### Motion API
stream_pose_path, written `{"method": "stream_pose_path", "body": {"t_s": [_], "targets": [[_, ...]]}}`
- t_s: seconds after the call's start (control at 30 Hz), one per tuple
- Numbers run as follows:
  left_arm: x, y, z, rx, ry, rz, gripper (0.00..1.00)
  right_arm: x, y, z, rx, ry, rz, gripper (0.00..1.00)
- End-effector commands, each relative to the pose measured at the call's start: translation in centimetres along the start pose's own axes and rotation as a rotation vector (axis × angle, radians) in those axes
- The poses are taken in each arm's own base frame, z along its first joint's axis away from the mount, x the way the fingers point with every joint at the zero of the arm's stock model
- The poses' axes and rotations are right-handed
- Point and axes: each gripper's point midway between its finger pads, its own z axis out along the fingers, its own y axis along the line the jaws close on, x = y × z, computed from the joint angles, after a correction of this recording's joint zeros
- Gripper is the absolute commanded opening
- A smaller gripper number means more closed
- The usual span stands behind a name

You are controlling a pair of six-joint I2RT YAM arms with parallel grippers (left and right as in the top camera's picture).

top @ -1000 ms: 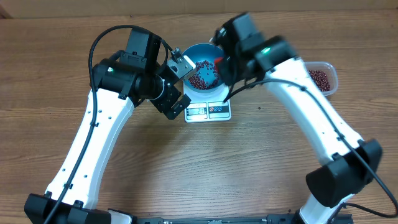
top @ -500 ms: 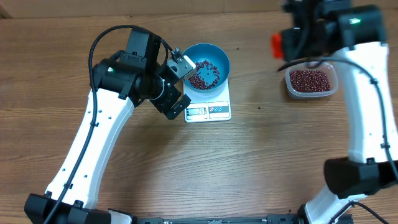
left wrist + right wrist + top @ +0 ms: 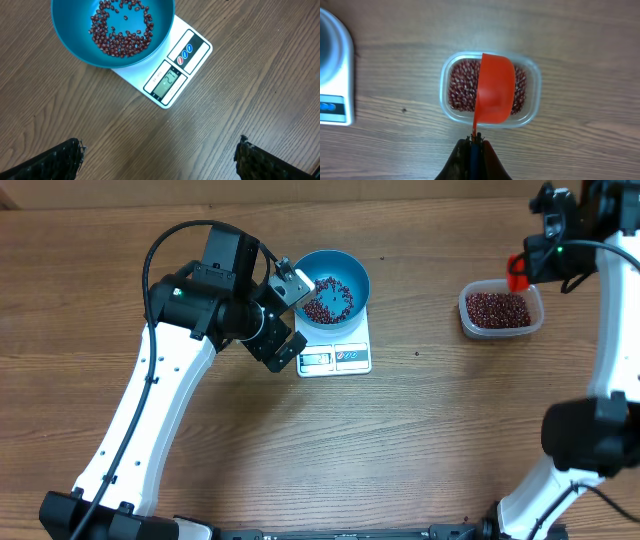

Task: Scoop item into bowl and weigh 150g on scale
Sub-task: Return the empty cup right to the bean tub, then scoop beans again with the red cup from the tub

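Over wooden table (image 3: 400, 440), right gripper (image 3: 476, 142) clamps red scoop (image 3: 495, 90) above tub (image 3: 536, 102); left gripper (image 3: 160, 156) gapes beside bowl (image 3: 70, 30).

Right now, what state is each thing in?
bowl: on the scale, partly filled with beans.
scale: display on, digits unreadable.
tub: open, holding beans.
scoop: over the tub, looks empty.
left gripper: open, empty.
right gripper: shut on scoop.

Overhead looks straight down over the whole surface (image 3: 420, 440). Left wrist peers down close on bowl (image 3: 110, 30) and scale (image 3: 172, 75) at twelve o'clock. Right wrist looks down on the tub (image 3: 490, 90) at centre, sharing the scale's edge.
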Motion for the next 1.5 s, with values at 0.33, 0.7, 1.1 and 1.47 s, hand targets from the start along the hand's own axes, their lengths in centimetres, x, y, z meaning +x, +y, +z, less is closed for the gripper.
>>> {"method": "stream_pose_path", "body": {"t_s": [0.33, 0.7, 1.1, 1.47], "targets": [[0.2, 0.1, 0.3, 0.005, 0.009, 0.01, 1.0, 2.6, -3.3, 8.8, 0.082, 0.255, 0.116, 0.04], [0.2, 0.1, 0.3, 0.005, 0.009, 0.009, 1.0, 2.4, -3.8, 10.5, 0.072, 0.257, 0.141, 0.04], [0.2, 0.1, 0.3, 0.005, 0.009, 0.01, 1.0, 3.4, 0.6, 11.5, -0.177, 0.283, 0.105, 0.04], [0.2, 0.1, 0.3, 0.005, 0.009, 0.009, 0.99, 3.0, 2.0, 11.4, -0.37, 0.229, 0.176, 0.04]]}}
